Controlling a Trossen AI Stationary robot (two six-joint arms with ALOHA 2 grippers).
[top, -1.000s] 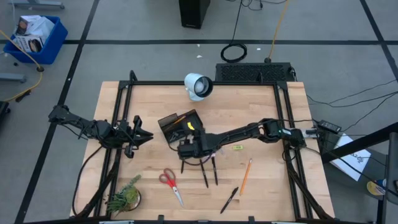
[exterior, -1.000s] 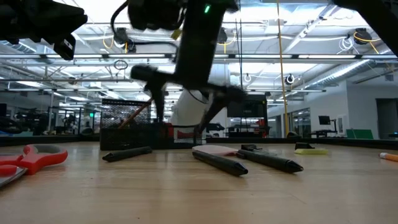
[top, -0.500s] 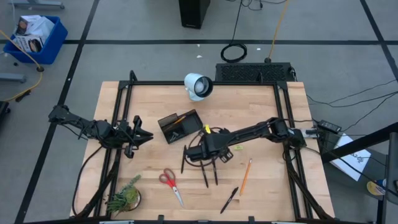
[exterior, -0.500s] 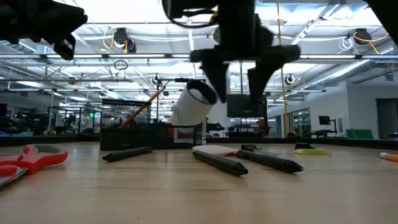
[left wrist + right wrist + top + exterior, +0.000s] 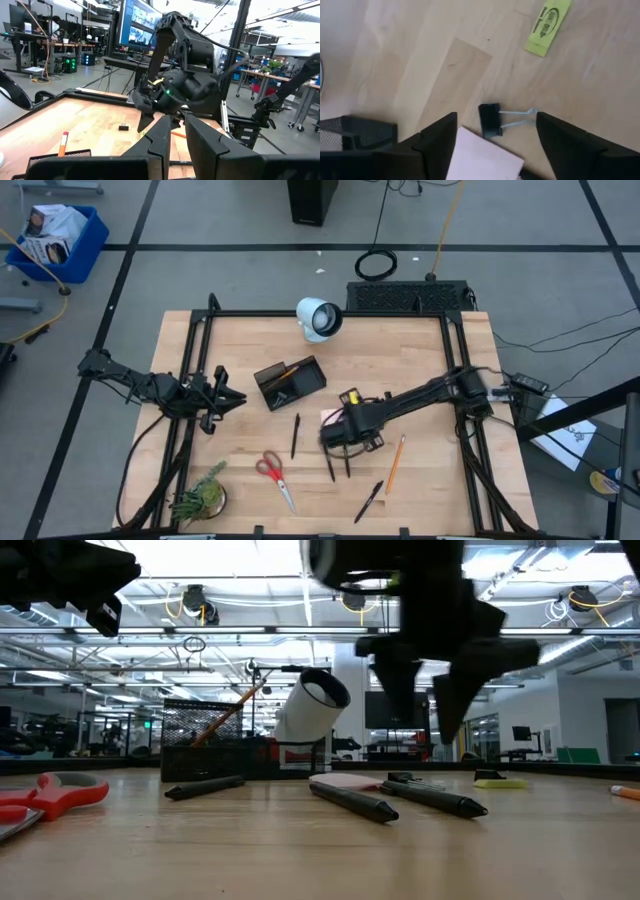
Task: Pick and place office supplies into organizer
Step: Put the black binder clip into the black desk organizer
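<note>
Your right hand (image 5: 352,438) has swung away from the small black mesh organizer (image 5: 289,383) since a second ago and now hangs over the middle of the desk (image 5: 420,370), further right in the high view. Its fingers (image 5: 575,150) stand wide apart and hold nothing; in the right wrist view they frame a black binder clip with wire arms (image 5: 491,120) lying on the wood, with a corner of the pink square sticky-note pad (image 5: 482,161) just beside it. Your left hand (image 5: 222,399) has not moved: it waits at the left edge of the desk with its fingers (image 5: 162,137) nearly together and nothing between them.

Count the supplies in the high view. Four slim black pens: one alone (image 5: 295,434) left of the right hand, two (image 5: 329,466) close together below it, one (image 5: 368,501) near the bottom edge. One orange pencil (image 5: 395,463) lies loose right of the hand, and another leans in the organizer (image 5: 283,370). One pair of red-handled scissors (image 5: 272,477) lies at lower left. One yellow-green label (image 5: 548,24) shows in the right wrist view, apart from the clip.

Around them stand a white cylindrical lamp-like object (image 5: 318,318) at the top edge, a green plant (image 5: 199,498) at the lower left corner, and a large black grille-like box (image 5: 408,295) beyond the desk. The right arm lies across the sticky-note pad in the high view, hiding most of it.
</note>
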